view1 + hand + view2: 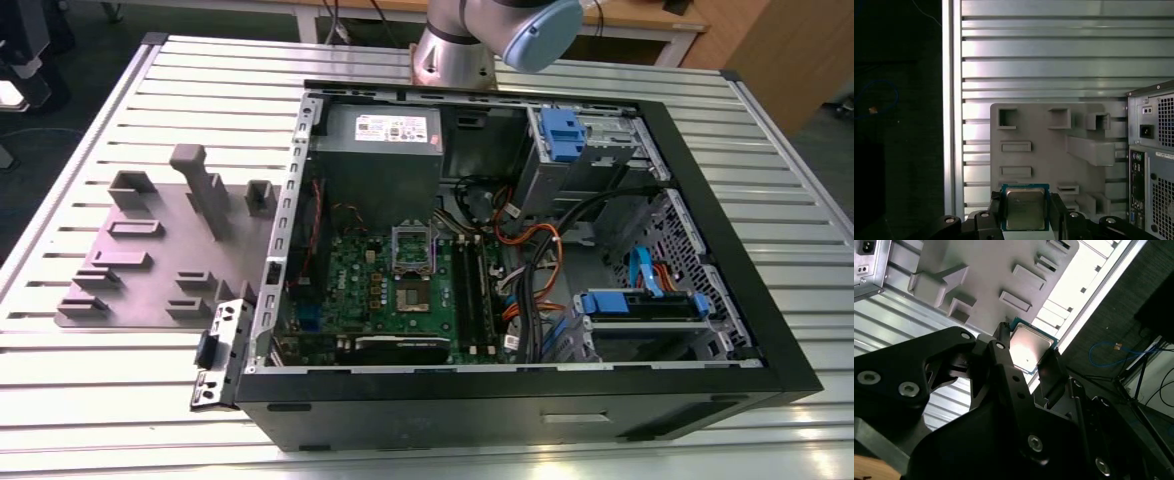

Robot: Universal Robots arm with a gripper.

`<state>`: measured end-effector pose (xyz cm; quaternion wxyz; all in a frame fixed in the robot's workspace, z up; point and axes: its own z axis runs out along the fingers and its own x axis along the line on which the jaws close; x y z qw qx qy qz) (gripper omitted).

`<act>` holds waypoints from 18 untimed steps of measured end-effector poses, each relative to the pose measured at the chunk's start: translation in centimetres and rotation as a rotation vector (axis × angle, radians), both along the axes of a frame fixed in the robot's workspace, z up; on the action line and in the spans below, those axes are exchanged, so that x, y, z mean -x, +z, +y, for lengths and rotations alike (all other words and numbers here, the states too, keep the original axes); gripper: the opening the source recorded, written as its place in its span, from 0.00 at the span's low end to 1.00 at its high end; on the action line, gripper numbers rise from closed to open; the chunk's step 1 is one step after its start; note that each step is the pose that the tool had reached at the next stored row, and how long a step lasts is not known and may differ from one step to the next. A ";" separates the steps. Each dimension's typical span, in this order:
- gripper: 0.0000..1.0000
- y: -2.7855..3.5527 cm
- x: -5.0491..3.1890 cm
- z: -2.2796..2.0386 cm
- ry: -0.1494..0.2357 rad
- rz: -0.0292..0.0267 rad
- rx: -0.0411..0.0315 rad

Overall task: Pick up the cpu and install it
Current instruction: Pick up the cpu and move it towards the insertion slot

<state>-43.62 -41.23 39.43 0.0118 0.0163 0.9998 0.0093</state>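
Note:
The cpu (1025, 207) is a flat square chip with a silver top and a thin dark rim. It sits between the two black fingers of my gripper (1026, 212), which is shut on its opposite edges. In the second wrist view the cpu (1029, 347) shows the same way, clamped in the gripper (1026, 359) well above the grey fixture plate (984, 275). In the exterior view the open computer case (534, 400) lies on the table with its green motherboard (360, 290) and a silver hinged frame (411, 245) exposed.
The grey fixture plate (160, 260) with raised blocks and pockets lies on the slatted aluminium table (120, 400), on the exterior view's left of the case. The arm's base (461, 45) stands behind the case. Inside the case are a power supply (380, 140), cables and blue drive bays (641, 305).

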 end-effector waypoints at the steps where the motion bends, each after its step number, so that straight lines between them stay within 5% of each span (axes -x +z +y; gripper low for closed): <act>1: 0.47 0.20 0.00 0.00 0.000 0.0001 0.0001; 11: 0.47 2.19 0.00 0.00 0.000 0.0005 -0.0001; 12: 0.47 2.25 -0.02 0.00 0.000 0.0022 -0.0003; 14: 0.47 2.31 -0.25 -0.05 0.000 0.0174 -0.0040; 18: 0.47 2.30 -0.26 -0.05 0.000 0.0203 -0.0046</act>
